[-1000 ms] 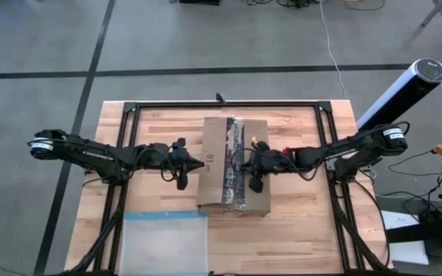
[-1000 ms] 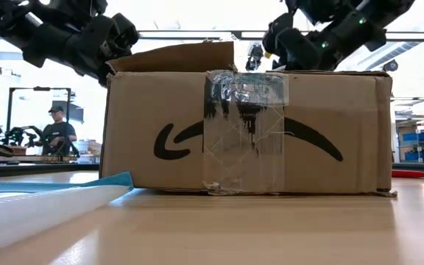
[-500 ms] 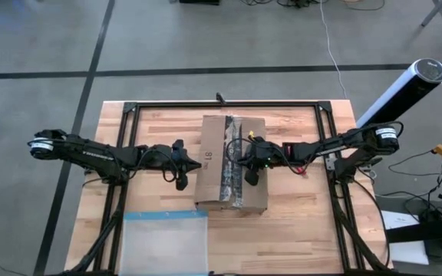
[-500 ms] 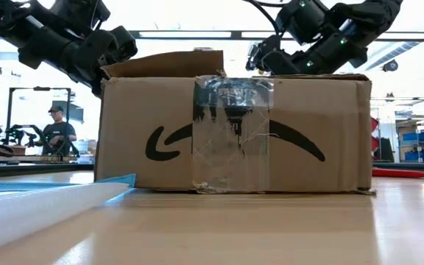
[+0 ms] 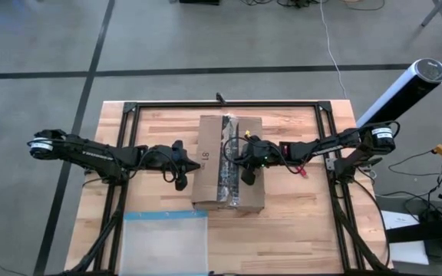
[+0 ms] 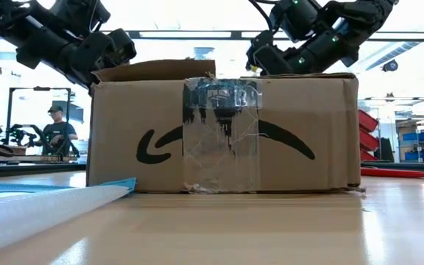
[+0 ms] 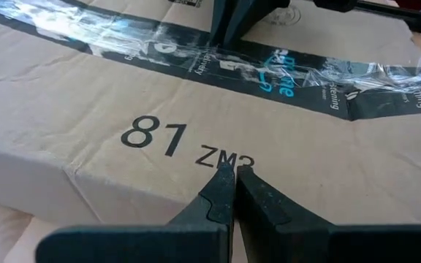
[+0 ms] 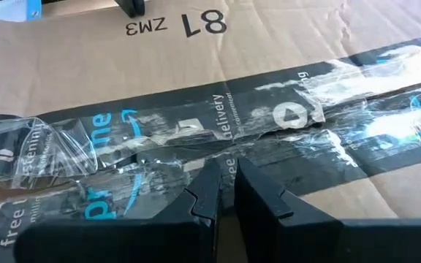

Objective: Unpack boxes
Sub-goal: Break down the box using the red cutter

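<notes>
Corrugated cardboard box [image 5: 209, 162]; right tool [image 8: 225, 175] closed on its crinkled tape [image 8: 159, 139].

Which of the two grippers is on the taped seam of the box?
The right gripper: it sits over the black tape strip down the box's top. The left gripper is at the box's side edge.

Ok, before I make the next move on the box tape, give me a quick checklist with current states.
1. Box flat on table: ok.
2. Tape seam opened: ok, tape is split along it.
3. Right gripper on seam: ok, tips shut at the tape.
4. Left gripper placed: ok, shut, at the box's top edge near the 81 print.
5. Plastic pouch clear of box: ok.
6. Red tool out of the way: ok.
</notes>
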`<state>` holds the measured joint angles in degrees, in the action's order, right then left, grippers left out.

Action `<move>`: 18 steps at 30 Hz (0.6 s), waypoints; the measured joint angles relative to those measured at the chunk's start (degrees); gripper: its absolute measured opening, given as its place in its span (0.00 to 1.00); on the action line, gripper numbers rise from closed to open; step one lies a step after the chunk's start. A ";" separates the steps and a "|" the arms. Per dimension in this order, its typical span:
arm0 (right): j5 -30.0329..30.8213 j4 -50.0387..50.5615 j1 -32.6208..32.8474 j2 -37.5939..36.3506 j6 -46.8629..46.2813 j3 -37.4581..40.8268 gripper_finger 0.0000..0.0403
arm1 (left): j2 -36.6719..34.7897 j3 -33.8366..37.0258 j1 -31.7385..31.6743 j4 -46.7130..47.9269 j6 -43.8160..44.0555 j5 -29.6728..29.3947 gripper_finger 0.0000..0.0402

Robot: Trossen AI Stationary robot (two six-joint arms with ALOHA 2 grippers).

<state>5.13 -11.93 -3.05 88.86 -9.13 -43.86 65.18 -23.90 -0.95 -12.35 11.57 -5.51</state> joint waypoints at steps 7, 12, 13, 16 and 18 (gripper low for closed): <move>0.64 3.58 -0.36 0.63 0.12 -0.09 0.06 | -2.12 -1.50 -0.02 4.30 -0.23 -1.61 0.00; 1.09 4.14 -0.59 1.51 0.48 -0.11 0.06 | -3.78 -1.71 -0.02 8.56 1.67 -1.63 0.00; 1.24 4.03 -0.59 1.60 0.54 -0.13 0.06 | -3.99 -1.77 -0.02 9.70 2.19 -1.62 0.00; 1.37 3.91 -0.61 1.88 0.67 -0.13 0.06 | -4.17 -1.86 -0.02 11.60 3.19 -1.61 0.00; 1.35 3.90 -0.61 1.90 0.64 -0.13 0.06 | -4.21 -1.90 -0.02 11.91 3.74 -1.61 0.00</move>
<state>6.48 -8.03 -3.66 90.76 -8.49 -43.99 60.97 -25.80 -0.97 -0.45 15.31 -7.11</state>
